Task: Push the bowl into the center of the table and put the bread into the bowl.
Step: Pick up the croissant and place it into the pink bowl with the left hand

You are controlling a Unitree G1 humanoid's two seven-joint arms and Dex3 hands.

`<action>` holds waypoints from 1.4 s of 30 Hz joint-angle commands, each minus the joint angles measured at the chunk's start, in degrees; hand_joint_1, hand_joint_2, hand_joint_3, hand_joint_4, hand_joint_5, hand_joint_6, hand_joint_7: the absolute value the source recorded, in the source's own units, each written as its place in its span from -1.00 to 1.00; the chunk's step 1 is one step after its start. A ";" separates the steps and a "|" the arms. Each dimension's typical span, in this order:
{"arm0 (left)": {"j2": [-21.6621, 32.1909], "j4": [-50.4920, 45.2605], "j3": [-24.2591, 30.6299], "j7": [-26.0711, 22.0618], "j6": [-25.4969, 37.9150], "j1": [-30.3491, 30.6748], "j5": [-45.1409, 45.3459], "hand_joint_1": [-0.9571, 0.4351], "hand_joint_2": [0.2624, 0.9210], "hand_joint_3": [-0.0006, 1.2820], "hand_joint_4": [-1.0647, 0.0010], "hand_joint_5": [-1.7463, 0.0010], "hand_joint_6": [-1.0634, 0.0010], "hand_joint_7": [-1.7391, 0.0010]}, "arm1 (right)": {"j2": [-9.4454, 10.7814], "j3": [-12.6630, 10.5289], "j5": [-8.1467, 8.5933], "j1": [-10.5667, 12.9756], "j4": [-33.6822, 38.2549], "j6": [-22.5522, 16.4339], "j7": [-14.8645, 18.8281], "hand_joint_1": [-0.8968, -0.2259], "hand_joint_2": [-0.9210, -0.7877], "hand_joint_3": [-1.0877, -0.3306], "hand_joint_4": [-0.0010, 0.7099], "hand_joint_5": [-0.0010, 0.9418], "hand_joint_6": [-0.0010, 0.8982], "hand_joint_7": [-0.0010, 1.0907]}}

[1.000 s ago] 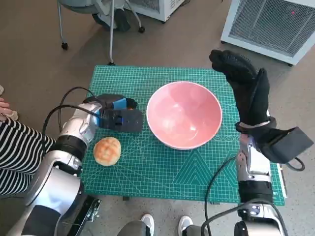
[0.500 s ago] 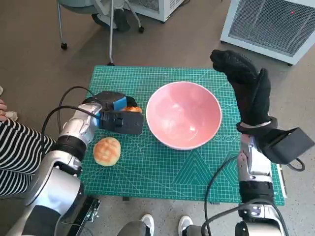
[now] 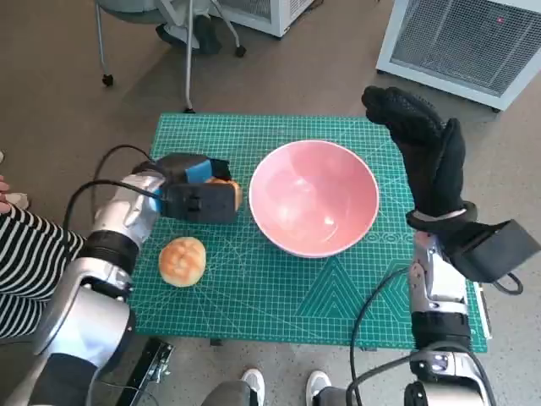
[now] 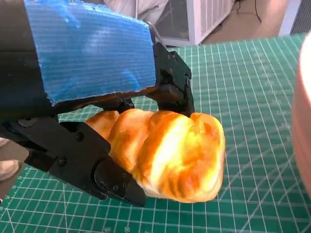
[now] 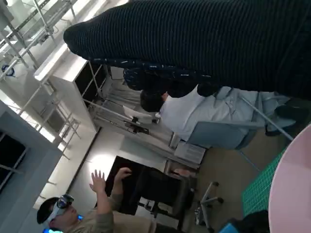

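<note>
Head view: left hand [image 3: 196,196] clamped on a golden bread roll [image 3: 226,189], carried just beside the near rim of the pink bowl [image 3: 313,197], likely so the bread can be tipped over the rim next. Bowl already sitting near the middle of the green worktop [image 3: 270,279], so pushing judged done. Second round bun [image 3: 183,259] lying on the mat behind that hand, toward the robot's body, untouched. Right hand [image 3: 423,152] raised upright past the bowl's far side, fingers apart, holding nothing, idle. Compared with a second ago: left hand lifted and shifted slightly away from the bowl, roll now showing beyond the fingers [image 3: 207,201]; bowl, bun and right hand unchanged. Left wrist view: black fingers [image 4: 116,182] pinching the roll [image 4: 170,155] from both sides, clear of the mat. Right wrist view: glove [image 5: 204,43] across the top, people in the room beyond, bowl rim [image 5: 291,179] at the edge.
</note>
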 commanded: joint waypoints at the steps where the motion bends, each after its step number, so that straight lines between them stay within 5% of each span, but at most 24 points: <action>1: 2.50 -3.78 2.64 -0.89 -1.46 -3.41 -2.38 0.38 1.00 -0.78 -0.20 -0.42 0.05 -0.45 | -0.36 -0.02 -0.79 1.62 0.59 0.53 0.05 -0.39 -1.00 -0.01 -0.55 -1.00 -0.89 -0.23; 13: 6.40 -22.64 10.41 -0.50 -6.38 0.38 -8.74 0.38 1.00 -0.85 -0.30 -0.34 -0.03 -0.42 | -0.43 -0.15 -0.28 1.64 0.81 0.39 0.46 -0.40 -1.00 -0.02 -0.55 -1.00 -0.89 -0.23; 26: 4.29 -47.58 14.21 -4.39 0.05 5.86 -11.99 0.38 1.00 -0.85 -0.32 -0.35 -0.04 -0.39 | -0.50 -0.29 -0.05 1.48 0.89 0.28 0.58 -0.41 -1.00 -0.02 -0.54 -1.00 -0.89 -0.22; 42: -3.96 -42.14 8.38 -7.09 -2.36 3.18 -10.38 0.38 1.00 -0.85 -0.24 -0.34 -0.09 -0.42 | -0.40 -0.73 1.04 2.22 -0.06 0.97 1.21 -0.43 -1.00 -0.01 -0.54 -1.00 -0.89 -0.21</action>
